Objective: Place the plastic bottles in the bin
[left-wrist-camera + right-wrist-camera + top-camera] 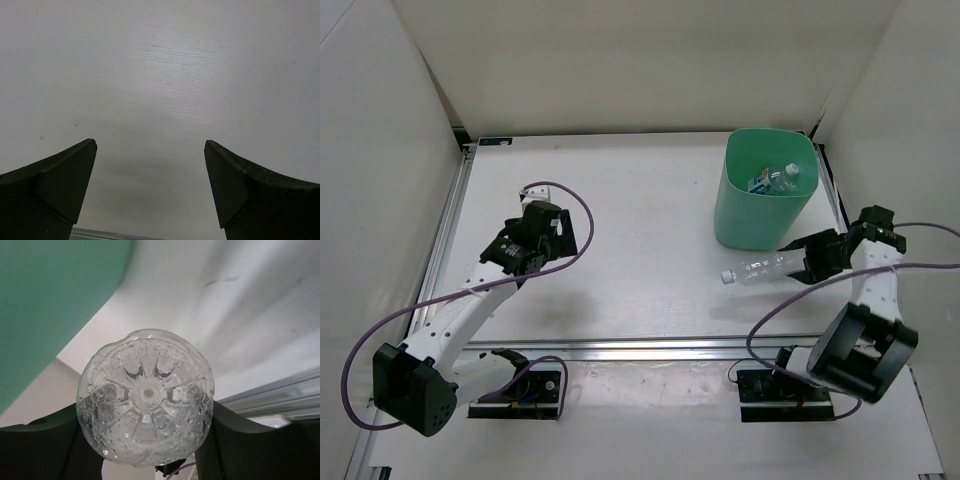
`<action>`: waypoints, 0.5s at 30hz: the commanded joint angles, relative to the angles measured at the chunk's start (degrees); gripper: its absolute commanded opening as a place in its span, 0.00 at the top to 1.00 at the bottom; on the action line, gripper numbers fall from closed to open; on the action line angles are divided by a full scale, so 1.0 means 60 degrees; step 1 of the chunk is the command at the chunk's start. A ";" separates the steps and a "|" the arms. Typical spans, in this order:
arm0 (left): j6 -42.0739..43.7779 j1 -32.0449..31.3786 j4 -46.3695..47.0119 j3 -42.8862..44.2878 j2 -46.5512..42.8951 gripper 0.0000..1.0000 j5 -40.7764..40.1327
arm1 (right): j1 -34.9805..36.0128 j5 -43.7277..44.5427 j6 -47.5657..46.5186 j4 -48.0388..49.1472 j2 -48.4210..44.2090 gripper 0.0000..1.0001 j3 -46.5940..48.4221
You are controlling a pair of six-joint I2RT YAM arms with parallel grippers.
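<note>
The mint-green bin (760, 222) stands at the far right of the table; its wall fills the upper left of the right wrist view (50, 305). Inside it lie a bottle with a blue label (761, 182) and a clear bottle (784, 179). My right gripper (810, 262) is shut on the base end of a plain clear white-capped bottle (760, 268), held level just in front of the bin, cap pointing left. The right wrist view shows that bottle's round base (146, 396) between the fingers. My left gripper (518, 262) is open and empty over bare table at the left (150, 160).
White walls enclose the table at the back and sides. A metal rail (650, 347) runs along the near edge and another along the left edge (450, 225). Cables loop from both arms.
</note>
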 commanded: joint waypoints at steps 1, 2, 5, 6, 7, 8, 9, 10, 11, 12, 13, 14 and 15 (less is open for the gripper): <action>-0.0097 0.0034 -0.0032 0.0063 -0.0015 0.00 0.0050 | 0.0303 -0.0511 0.0419 -0.1079 -0.1346 0.66 0.1260; -0.0097 0.0034 -0.0032 0.0063 -0.0015 0.00 0.0050 | 0.0304 -0.0511 0.0508 -0.1297 -0.1580 0.66 0.1701; -0.0097 0.0034 -0.0032 0.0063 0.0087 0.00 0.0138 | 0.0217 -0.0394 0.0509 -0.2000 -0.1832 0.66 0.3734; -0.0097 0.0034 -0.0032 0.0063 0.0087 0.00 0.0138 | 0.0216 -0.0177 0.0407 -0.2336 -0.1513 0.66 0.5322; -0.0097 0.0034 -0.0032 0.0063 0.0087 0.00 0.0225 | 0.0216 -0.0087 0.0406 -0.2441 -0.1365 0.66 0.6092; -0.0184 0.0034 -0.0032 0.0063 0.0174 0.00 0.0226 | 0.0216 -0.0086 0.0406 -0.2442 -0.1059 0.66 0.6811; -0.0185 0.0034 -0.0032 0.0150 0.0175 0.00 0.0313 | 0.0216 0.0015 0.0406 -0.2355 -0.0881 0.66 0.8123; -0.0185 0.0034 -0.0032 0.0151 0.0175 0.00 0.0314 | 0.0216 0.0016 0.0406 -0.2267 -0.0706 0.66 0.8731; -0.0185 0.0034 -0.0032 0.0151 0.0175 0.00 0.0314 | 0.0216 0.0277 0.0406 -0.2150 -0.0312 0.66 0.9244; -0.0185 0.0034 -0.0032 0.0151 0.0175 0.00 0.0314 | 0.0216 0.0396 0.0406 -0.1874 -0.0120 0.66 0.9670; -0.0272 0.0034 -0.0032 0.0151 0.0175 0.00 0.0401 | 0.0216 0.0498 0.0406 -0.1755 0.0100 0.66 1.0008; -0.0273 0.0034 -0.0032 0.0151 0.0175 0.00 0.0402 | 0.0216 0.0499 0.0406 -0.1638 0.0566 0.66 1.0504; -0.0273 0.0034 -0.0032 0.0151 0.0175 0.00 0.0402 | 0.0216 0.0500 0.0406 -0.1520 0.0832 0.66 1.0712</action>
